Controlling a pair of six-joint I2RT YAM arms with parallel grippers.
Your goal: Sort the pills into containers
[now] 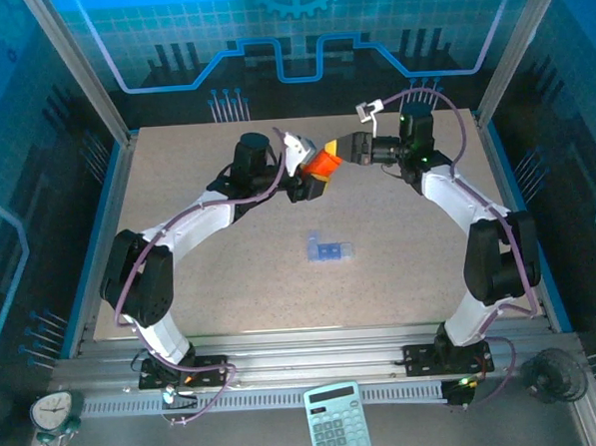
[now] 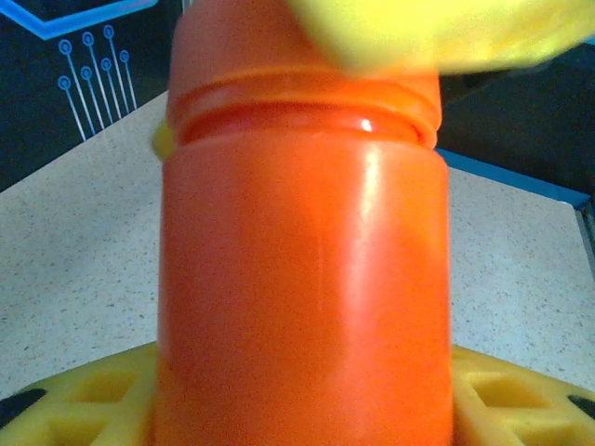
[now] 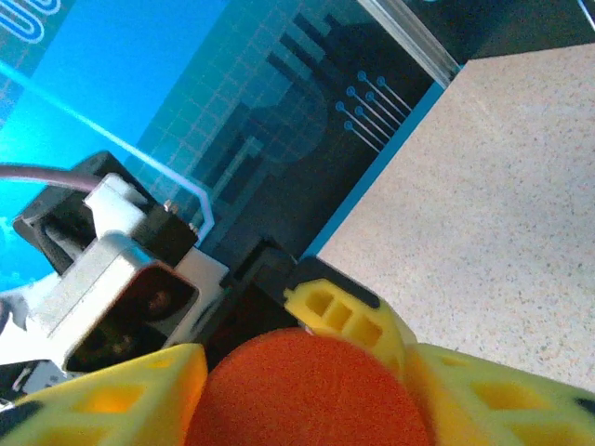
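The pill box lies flat on the table, about mid-table, clear of both my arms and with nothing touching it; it is translucent blue, and from above it is too small for me to make out its compartments or what lies in them. Farther back, and lifted off the table, the orange bottle hangs between my two grippers, tilted, with its cap end toward my right arm. My left gripper is clamped on the bottle's body: in the left wrist view the bottle stands upright and close, its sides running down between my yellow fingers at the bottom corners. The cap sits on top of it, with a bright ring at the seam, and a blurred yellow finger crosses above it. My right gripper comes at the bottle from the other side. In the right wrist view the round cap sits low between my two yellow fingers, one on each side and right against it; whether they are pressing on it or only flanking it I cannot tell. Beyond the cap there, a grey camera housing shows against the blue wall. At the near rail, in front of my bases, stand a calculator, a small clock to the left and a fan to the right.
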